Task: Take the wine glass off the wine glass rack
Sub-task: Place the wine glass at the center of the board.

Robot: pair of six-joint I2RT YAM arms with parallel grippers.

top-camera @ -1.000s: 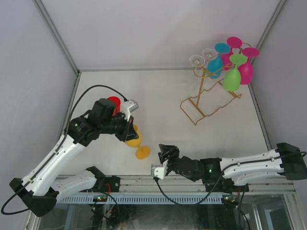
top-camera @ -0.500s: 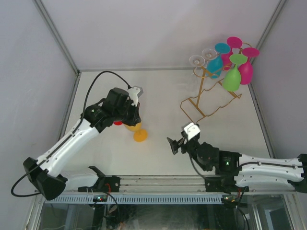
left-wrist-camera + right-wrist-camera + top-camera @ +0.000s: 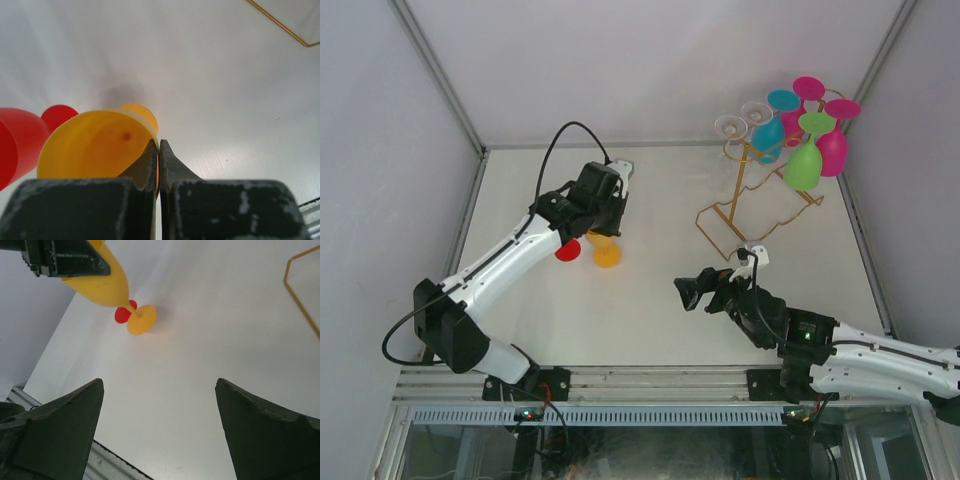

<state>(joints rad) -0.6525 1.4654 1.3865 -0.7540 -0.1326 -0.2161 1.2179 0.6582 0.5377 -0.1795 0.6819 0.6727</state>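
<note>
The gold wire wine glass rack (image 3: 750, 215) stands at the back right, and its base wire (image 3: 300, 295) also shows in the right wrist view. Several glasses hang upside down from its loops: a green one (image 3: 804, 165), a cyan one (image 3: 769, 135), two magenta ones (image 3: 833, 148) and two clear ones (image 3: 740, 124). My left gripper (image 3: 604, 228) (image 3: 158, 142) is shut on the rim of a yellow wine glass (image 3: 607, 254) (image 3: 95, 145) (image 3: 102, 282), which it holds tilted over the table's left half. My right gripper (image 3: 686, 294) (image 3: 160, 382) is open with nothing in it, in front of the rack.
A red glass (image 3: 567, 250) (image 3: 17, 140) (image 3: 121, 315) stands on the table right beside the yellow one. Grey walls close in the table on the left, back and right. The metal rail (image 3: 650, 380) runs along the near edge.
The left arm has carried the yellow glass from the near edge toward the back, next to the red glass. The right gripper has opened wide and swung from the near edge toward the rack.
</note>
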